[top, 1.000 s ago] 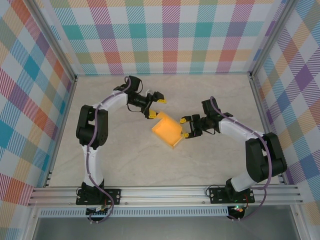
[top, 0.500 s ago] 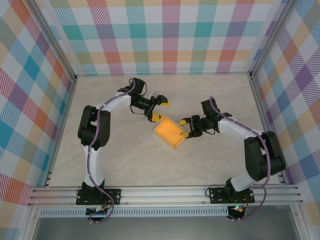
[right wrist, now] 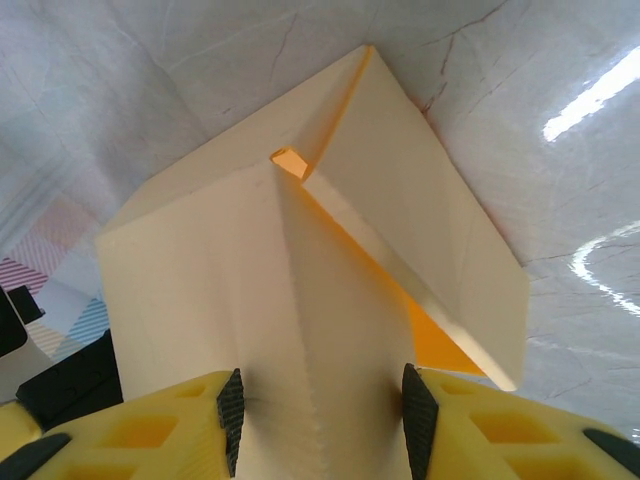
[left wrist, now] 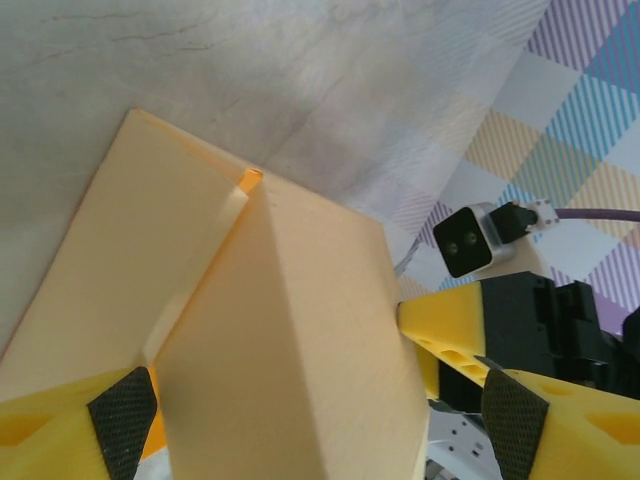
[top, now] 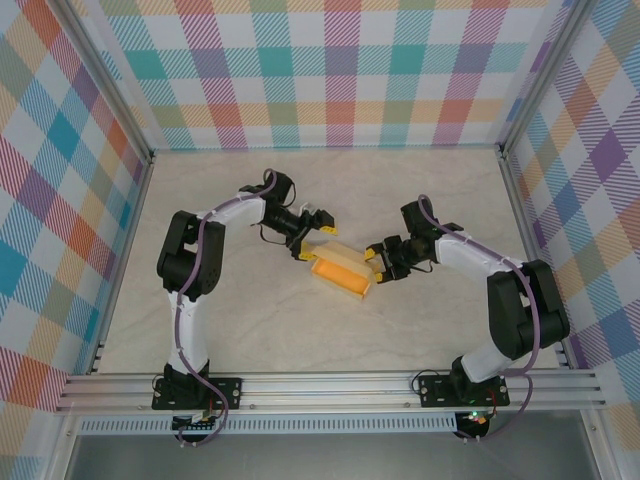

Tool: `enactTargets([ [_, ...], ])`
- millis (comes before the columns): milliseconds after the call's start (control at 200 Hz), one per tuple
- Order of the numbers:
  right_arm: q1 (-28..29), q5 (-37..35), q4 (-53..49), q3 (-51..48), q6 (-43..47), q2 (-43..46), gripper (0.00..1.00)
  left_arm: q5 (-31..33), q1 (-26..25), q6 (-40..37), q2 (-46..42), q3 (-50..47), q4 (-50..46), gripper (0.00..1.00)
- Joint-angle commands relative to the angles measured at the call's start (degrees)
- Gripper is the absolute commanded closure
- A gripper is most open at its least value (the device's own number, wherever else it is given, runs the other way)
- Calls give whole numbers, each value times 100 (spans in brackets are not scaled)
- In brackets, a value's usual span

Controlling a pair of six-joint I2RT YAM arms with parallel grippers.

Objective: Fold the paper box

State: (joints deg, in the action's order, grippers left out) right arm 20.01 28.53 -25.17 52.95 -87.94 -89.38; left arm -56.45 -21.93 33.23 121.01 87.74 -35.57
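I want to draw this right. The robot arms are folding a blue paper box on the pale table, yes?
No, the thin card box is yellow-orange, not blue. The top external view shows it on the pale table, with the right gripper pinching one panel.

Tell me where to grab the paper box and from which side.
Grip the paper box by a short end, coming in low along its length. It lies half folded with thin raised walls, so an end panel probably gives the flattest faces. The right tool pinches one end; the left tool straddles the other, open.
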Motion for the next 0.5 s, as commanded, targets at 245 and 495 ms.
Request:
enactTargets([
  [245,64,-381,-778,295,568,103,52,492,-65,-656,-215,-78,-542,13],
  [495,66,-464,-888,304,642,216,52,701,211,-879,-471,-38,-643,13],
])
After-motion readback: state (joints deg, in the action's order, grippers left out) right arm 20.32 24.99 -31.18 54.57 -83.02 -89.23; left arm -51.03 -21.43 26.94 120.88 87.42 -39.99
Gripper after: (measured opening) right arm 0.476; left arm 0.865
